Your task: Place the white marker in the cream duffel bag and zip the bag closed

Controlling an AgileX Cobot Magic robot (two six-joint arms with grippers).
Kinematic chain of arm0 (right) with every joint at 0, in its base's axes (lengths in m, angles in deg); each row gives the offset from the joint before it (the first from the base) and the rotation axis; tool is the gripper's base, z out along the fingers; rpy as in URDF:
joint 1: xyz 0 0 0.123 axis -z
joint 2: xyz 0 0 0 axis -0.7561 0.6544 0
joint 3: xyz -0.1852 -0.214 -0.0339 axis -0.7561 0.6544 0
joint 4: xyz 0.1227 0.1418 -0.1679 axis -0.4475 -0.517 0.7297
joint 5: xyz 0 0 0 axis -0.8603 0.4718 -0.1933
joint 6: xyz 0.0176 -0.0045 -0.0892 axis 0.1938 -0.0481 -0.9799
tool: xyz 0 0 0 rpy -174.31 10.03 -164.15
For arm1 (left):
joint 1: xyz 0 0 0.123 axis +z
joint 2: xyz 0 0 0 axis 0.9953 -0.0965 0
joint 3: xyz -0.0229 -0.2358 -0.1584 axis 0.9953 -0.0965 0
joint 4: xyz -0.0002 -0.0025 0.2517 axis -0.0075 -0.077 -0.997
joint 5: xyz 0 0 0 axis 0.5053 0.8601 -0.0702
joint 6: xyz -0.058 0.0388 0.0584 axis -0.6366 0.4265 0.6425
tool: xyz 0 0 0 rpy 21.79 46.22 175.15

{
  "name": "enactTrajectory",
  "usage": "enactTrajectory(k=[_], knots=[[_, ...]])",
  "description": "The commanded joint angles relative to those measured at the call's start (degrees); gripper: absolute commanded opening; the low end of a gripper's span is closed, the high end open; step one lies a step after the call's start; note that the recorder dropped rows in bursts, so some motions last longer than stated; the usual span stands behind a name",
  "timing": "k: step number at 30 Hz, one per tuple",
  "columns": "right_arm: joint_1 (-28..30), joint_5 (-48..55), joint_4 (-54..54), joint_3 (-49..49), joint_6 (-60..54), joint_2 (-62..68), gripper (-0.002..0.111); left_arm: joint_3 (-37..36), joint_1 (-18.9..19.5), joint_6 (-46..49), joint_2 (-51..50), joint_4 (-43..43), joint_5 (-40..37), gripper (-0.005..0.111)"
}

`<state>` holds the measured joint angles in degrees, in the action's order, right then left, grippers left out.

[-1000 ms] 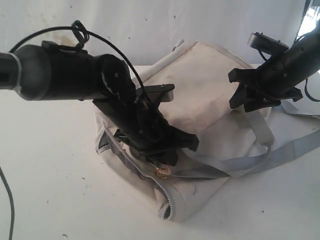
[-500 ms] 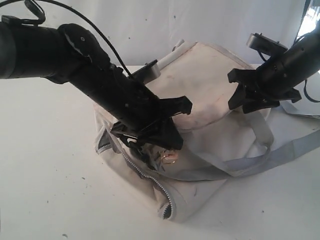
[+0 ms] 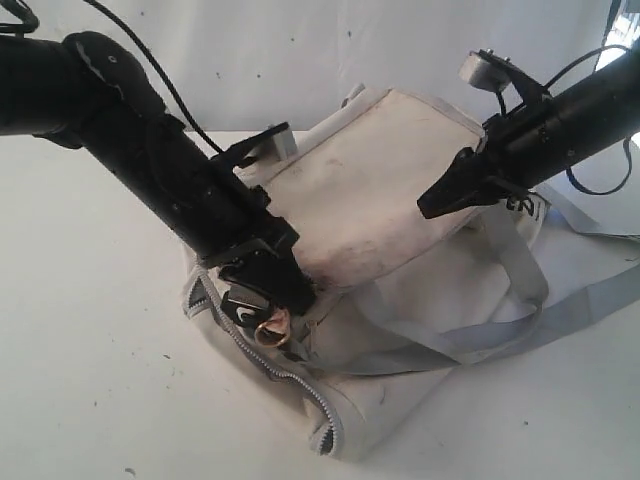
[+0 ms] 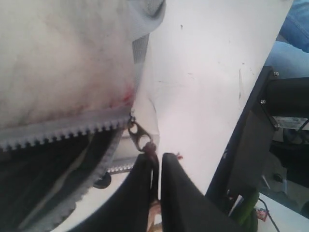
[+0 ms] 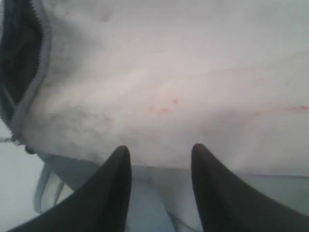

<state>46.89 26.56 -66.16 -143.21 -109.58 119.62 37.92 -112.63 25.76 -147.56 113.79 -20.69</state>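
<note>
The cream duffel bag (image 3: 370, 190) is recorded as stained off-white, with faint red marks (image 4: 126, 96) beside the black left gripper (image 4: 157, 166). Grey zipper trim (image 4: 63, 129), a brass-toned zipper pull (image 4: 140, 137) at its fingertips, dark lining (image 4: 43, 179) and grey straps (image 3: 480, 335) are noted.

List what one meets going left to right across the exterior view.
left gripper, shut on the zipper pull → right gripper, open → grey strap trailing toward the right edge. The cream bag spans beneath both grippers, so it has no single place in the order.
</note>
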Motion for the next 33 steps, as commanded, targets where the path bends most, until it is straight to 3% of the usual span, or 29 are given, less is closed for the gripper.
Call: enactTrajectory(k=[1,8,16,25,33], knots=[[0.0,4.4,-6.8,0.1,-12.7,-0.1,0.04,0.5,3.3,4.8,0.7,3.4,-1.2,0.0],[-3.0,4.4,-8.7,0.2,-16.5,1.2,0.059,0.5,6.4,10.2,0.7,12.8,-1.2,0.0],[-8.4,4.4,-3.4,0.2,-19.2,4.6,0.059,0.5,8.1,6.7,0.7,11.1,-1.2,0.0],[-12.1,4.4,-0.9,0.2,-23.4,4.7,0.059,0.5,12.6,5.7,0.7,19.8,-1.2,0.0],[-14.4,-1.5,-1.0,0.2,-24.9,4.6,0.058,0.4,12.7,4.7,0.7,21.3,-1.2,0.0]])
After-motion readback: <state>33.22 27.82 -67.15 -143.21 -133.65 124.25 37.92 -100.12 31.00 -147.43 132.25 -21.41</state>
